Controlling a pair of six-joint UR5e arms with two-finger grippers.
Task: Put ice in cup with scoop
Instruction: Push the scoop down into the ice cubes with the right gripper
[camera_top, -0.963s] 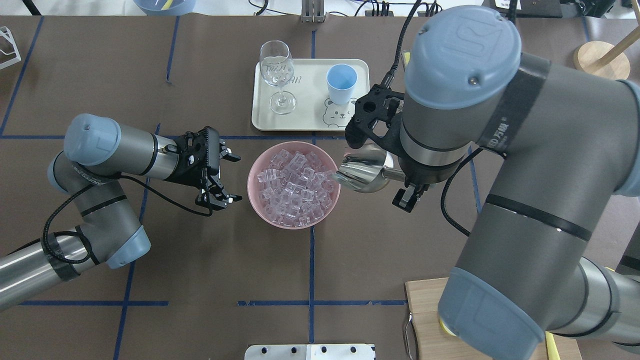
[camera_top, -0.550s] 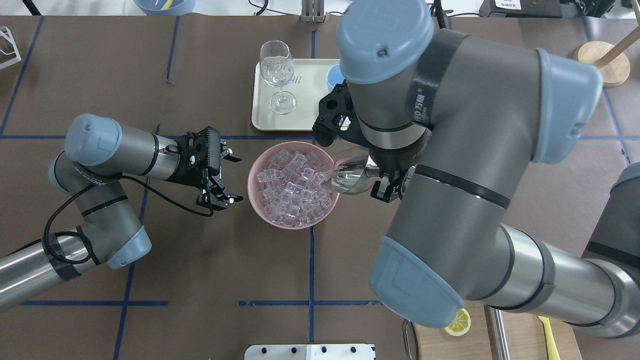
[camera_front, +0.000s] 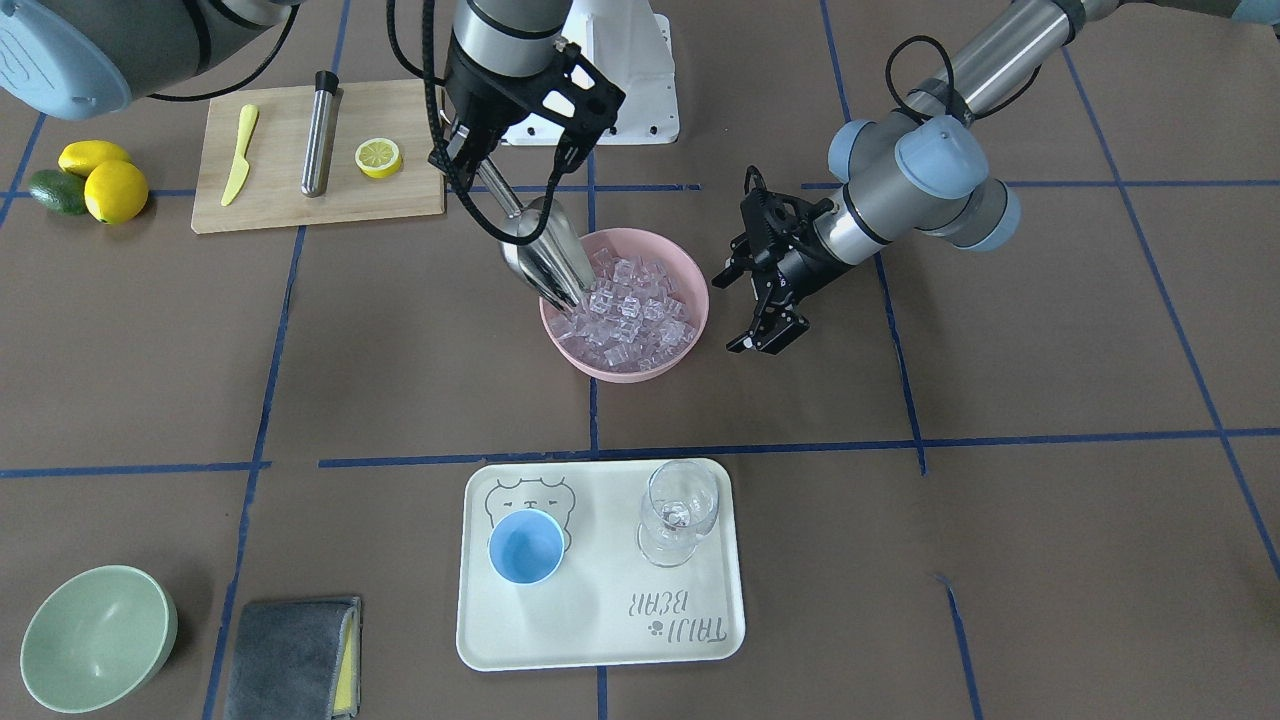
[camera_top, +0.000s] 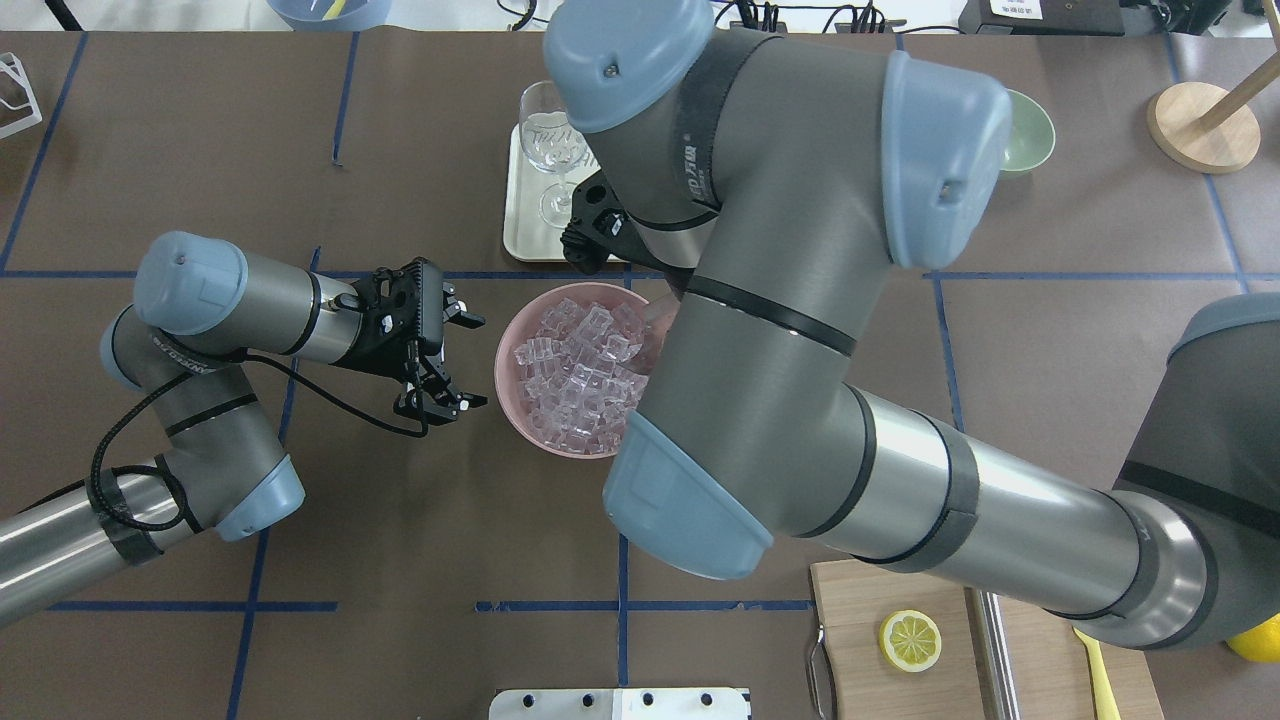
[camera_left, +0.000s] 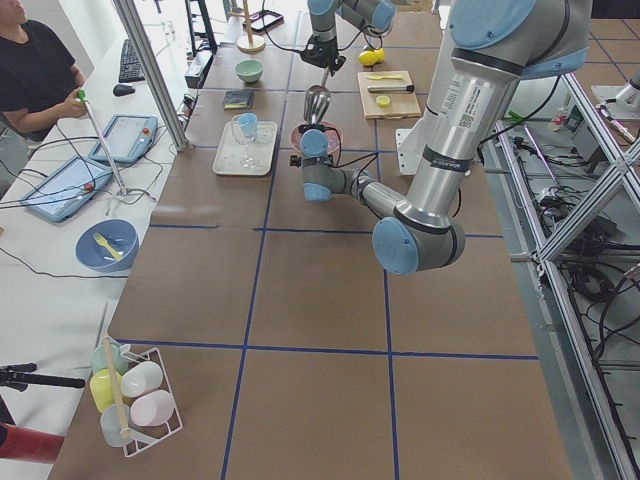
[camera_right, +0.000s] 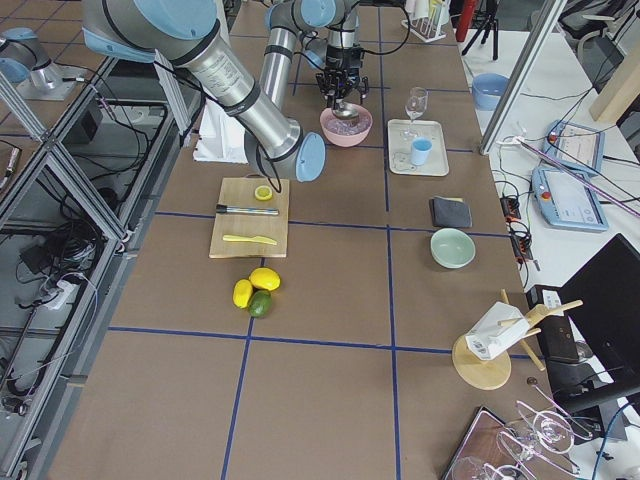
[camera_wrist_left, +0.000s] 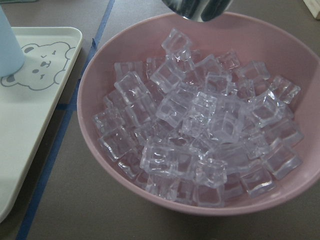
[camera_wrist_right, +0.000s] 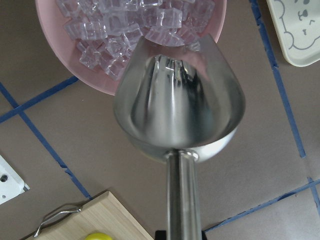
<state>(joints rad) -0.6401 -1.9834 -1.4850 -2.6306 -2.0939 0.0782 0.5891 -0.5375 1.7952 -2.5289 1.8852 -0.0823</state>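
The ice (camera_front: 630, 300) fills a pink bowl (camera_front: 690, 340) at the table's middle; it also shows in the left wrist view (camera_wrist_left: 200, 125). My right gripper (camera_front: 485, 170) is shut on the handle of the steel scoop (camera_front: 545, 255). The scoop slants down with its lip above the ice at the bowl's edge. In the right wrist view the scoop (camera_wrist_right: 180, 100) is empty. The light-blue cup (camera_front: 526, 546) stands upright on the tray. My left gripper (camera_front: 735, 312) is open and empty beside the bowl's other side. In the overhead view my right arm hides the cup and the scoop.
The cream tray (camera_front: 600, 640) also holds a stemmed glass (camera_front: 678, 515). A green bowl (camera_front: 95, 635) and a grey cloth (camera_front: 290, 655) lie near the cup's side. A cutting board (camera_front: 400, 200) holds a lemon slice, a yellow knife and a steel cylinder; lemons (camera_front: 100, 180) lie beside it.
My right arm has swung left over the tray. The scoop has moved from beside the bowl's rim to just above the ice. The left arm has not moved.
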